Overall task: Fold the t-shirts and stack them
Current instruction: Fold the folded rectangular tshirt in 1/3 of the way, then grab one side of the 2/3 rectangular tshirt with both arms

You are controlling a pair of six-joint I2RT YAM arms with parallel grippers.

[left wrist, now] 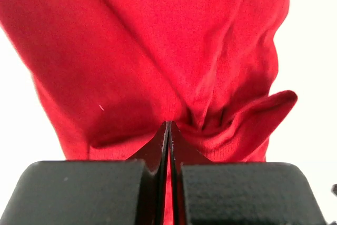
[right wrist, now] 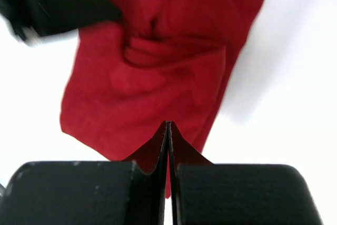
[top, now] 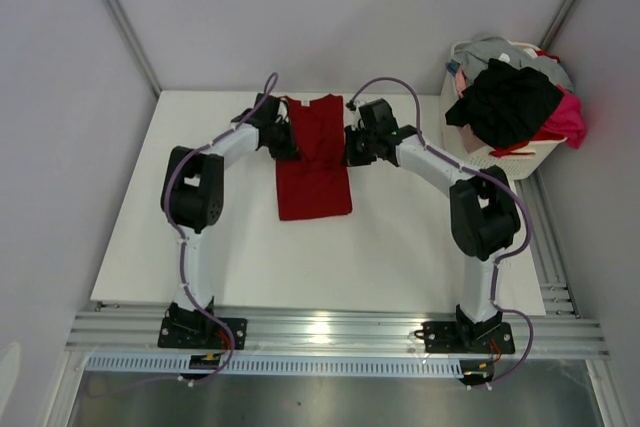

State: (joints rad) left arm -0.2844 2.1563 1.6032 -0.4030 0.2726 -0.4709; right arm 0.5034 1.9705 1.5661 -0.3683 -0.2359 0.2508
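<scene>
You hold both empty grippers shut above the dark red tee (top: pixel 313 162), lying on the worktop (top: pixel 400 247) with its long axis top-to-bottom in the overhead view, near opposite long edges: left fingers (left wrist: pixel 158 148) over the left, right fingers (right wrist: pixel 158 151) over the right, lower end toward frame bottom.

Dark red t-shirt (top: pixel 314 185) (narrow strip) on table (top: pixel 400 257)
</scene>
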